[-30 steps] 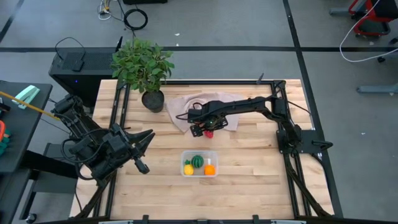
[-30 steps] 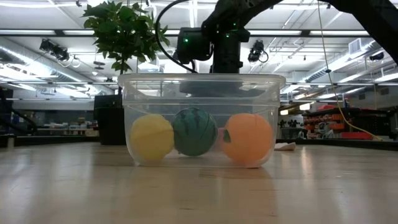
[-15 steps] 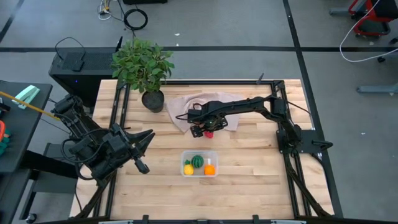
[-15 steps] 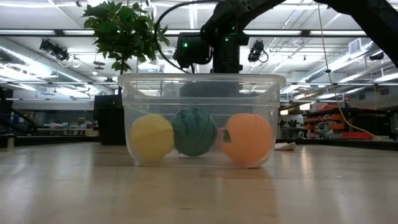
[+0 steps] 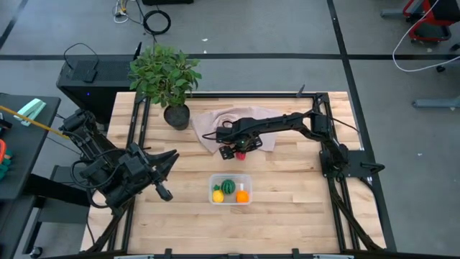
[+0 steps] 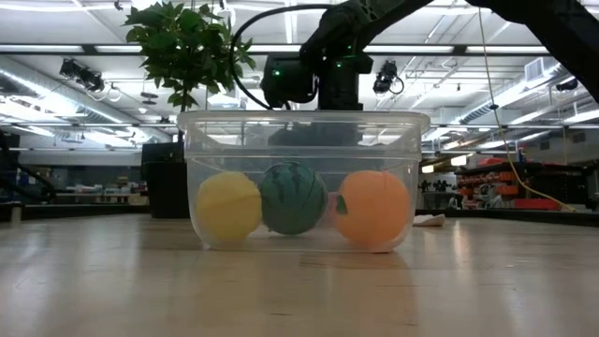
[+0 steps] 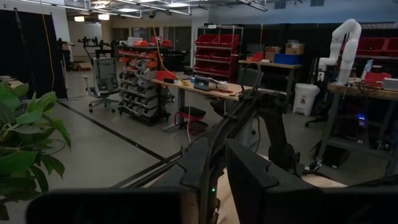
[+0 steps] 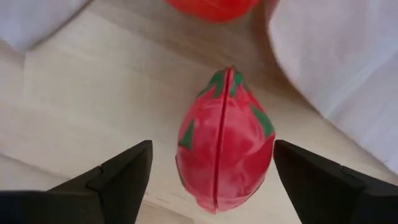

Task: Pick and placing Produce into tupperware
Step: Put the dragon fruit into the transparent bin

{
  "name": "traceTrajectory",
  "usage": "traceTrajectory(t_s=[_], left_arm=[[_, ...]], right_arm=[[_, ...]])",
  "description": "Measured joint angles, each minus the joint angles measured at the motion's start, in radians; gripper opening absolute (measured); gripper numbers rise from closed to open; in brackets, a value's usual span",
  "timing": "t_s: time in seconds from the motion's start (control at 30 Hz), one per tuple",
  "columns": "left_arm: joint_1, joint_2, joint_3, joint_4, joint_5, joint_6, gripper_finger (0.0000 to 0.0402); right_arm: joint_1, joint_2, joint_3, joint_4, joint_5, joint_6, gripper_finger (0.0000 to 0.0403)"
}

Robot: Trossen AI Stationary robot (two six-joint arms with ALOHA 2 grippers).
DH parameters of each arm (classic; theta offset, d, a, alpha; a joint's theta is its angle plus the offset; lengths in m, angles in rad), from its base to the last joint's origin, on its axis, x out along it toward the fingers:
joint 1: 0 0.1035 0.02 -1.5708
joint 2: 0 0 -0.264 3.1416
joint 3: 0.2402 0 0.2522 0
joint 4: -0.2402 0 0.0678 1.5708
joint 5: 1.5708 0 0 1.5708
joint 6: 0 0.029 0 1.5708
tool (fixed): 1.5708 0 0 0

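Pale wood tabletop (image 5: 287, 187): right hand (image 8: 208, 171) apart around glossy seamed red fruit (image 8: 225, 140)

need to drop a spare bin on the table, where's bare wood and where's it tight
Bare wood lies right of the tupperware up to the right arm's base, and between the tupperware and the parked left gripper. It is crowded at the back: potted plant, beige cloth, and the right gripper open over a red produce piece.

Finding no legible text, labels, brands or numbers in any view. Reading nothing on distant shelving or bins.
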Motion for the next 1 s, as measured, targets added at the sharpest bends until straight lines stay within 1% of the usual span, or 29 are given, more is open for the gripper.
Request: traceTrajectory(t_s=[0.13,0.37,0.5,0.6,0.73,0.87,1.0], left_arm=[[0.0,0.0,0.0,0.0,0.0,-0.001,0.0066],[0.0,0.0,0.0,0.0,0.0,0.0,0.0059],[0.0,0.0,0.0,0.0,0.0,0.0,0.0058],[0.0,0.0,0.0,0.0,0.0,0.0,0.0062],[0.0,0.0,0.0,0.0,0.0,-0.001,0.0064],[0.0,0.0,0.0,0.0,0.0,0.0,0.006],[0.0,0.0,0.0,0.0,0.0,-0.001,0.0055]], right_arm=[[0.001,0.0,0.0,0.0,0.002,-0.005,0.031],[0.001,0.0,0.0,0.0,0.002,-0.016,0.0248],[0.001,0.0,0.0,0.0,0.001,-0.02,0.0222],[0.001,0.0,0.0,0.0,0.002,-0.024,0.0218],[0.002,-0.001,0.0,0.0,0.002,-0.024,0.0225],[0.002,-0.015,0.002,-0.011,-0.005,-0.024,0.0228],[0.007,-0.04,0.032,-0.043,-0.005,-0.042,0.0224]])
